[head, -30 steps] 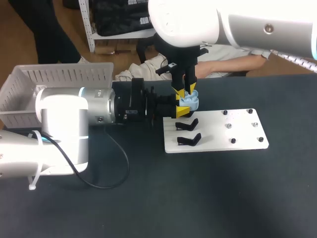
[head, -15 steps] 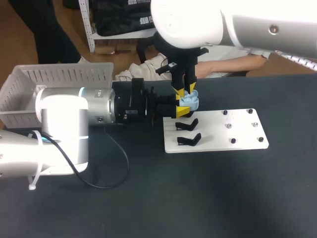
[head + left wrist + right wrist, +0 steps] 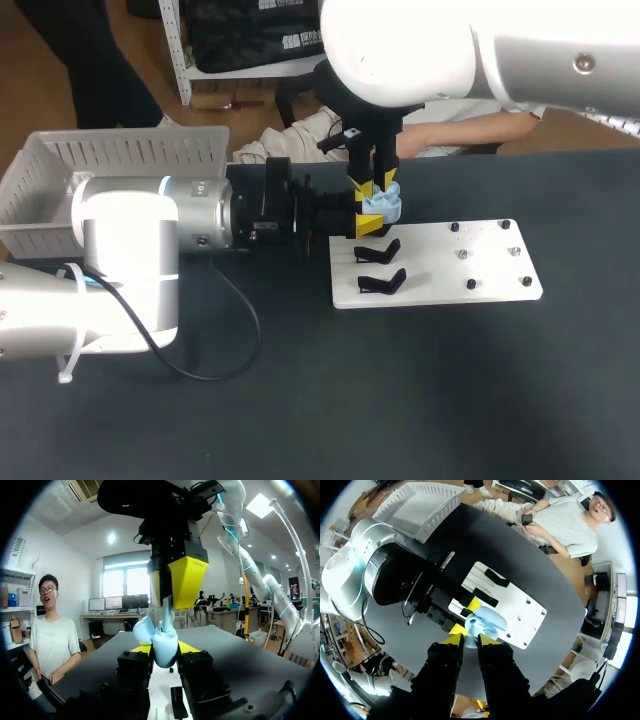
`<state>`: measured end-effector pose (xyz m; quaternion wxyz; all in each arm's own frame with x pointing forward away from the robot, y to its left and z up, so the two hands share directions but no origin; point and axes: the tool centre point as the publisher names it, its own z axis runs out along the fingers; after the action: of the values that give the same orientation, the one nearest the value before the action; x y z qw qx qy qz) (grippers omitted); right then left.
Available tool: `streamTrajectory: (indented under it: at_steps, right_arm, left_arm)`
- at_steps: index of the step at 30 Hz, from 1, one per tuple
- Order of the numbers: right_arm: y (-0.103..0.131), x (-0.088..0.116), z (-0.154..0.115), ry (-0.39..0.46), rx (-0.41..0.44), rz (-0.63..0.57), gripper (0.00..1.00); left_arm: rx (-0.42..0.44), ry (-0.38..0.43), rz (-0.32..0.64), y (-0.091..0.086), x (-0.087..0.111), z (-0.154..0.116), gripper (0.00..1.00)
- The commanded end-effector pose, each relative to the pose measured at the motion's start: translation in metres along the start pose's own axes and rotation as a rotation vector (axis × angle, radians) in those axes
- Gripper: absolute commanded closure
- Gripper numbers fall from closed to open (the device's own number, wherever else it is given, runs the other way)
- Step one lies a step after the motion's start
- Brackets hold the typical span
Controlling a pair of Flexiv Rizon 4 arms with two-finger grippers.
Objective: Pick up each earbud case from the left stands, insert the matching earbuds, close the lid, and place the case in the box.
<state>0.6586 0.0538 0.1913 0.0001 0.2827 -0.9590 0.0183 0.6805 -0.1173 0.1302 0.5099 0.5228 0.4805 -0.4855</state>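
Note:
A pale blue earbud case with its lid open is held just above the far left corner of the white board. My left gripper reaches in level from the left and is shut on the case's body. My right gripper points straight down over the case. It is shut on a pale blue earbud, whose stem hangs into the open case. In the right wrist view the case lies just ahead of the right gripper, with the left gripper clamping it from the side.
Two empty black stands sit on the board's left part, and several small black pegs on its right part. A white slatted basket stands at the table's far left.
The upper part of my right arm has drifted slightly to the right. Both grippers, the case and the earbud stay where they were.

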Motion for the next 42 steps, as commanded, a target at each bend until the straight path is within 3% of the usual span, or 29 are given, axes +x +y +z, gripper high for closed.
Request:
streamTrajectory:
  at_steps: [1,42]
  right_arm:
    - [0.0002,0.0058,0.0018,-0.023,0.001,0.001,1.0]
    - [-0.002,-0.0015,0.0085,-0.038,0.0,-0.001,1.0]
  left_arm:
    - [-0.009,-0.003,0.004,-0.0022,0.0005,0.0004,1.0]
    - [-0.009,-0.003,0.004,-0.0022,0.0005,0.0004,1.0]
